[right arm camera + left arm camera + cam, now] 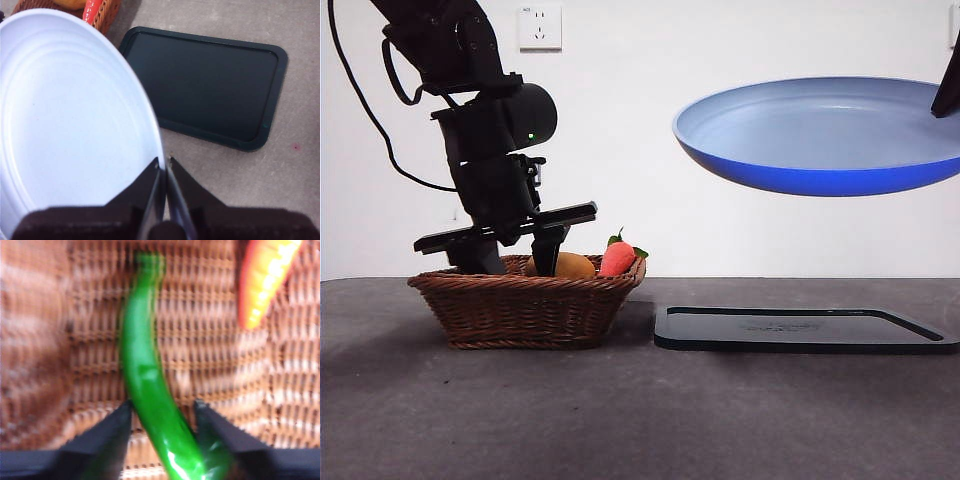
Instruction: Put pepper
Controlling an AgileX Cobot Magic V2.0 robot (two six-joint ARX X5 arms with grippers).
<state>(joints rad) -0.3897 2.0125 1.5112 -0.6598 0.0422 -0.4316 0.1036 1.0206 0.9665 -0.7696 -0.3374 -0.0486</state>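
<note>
1. Blue plate (820,140) aloft, rim clamped between jaws of right gripper (164,167).
2. Dark tray (210,85) beyond those jaws.
3. Left gripper (162,415) down in basket (525,305), jaws apart.
4. Pepper (147,385) lying between them, on wicker.

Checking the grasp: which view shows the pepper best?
The left wrist view: the pepper lies on the basket floor between the left gripper's open jaws. The front and right wrist views don't show it.
</note>
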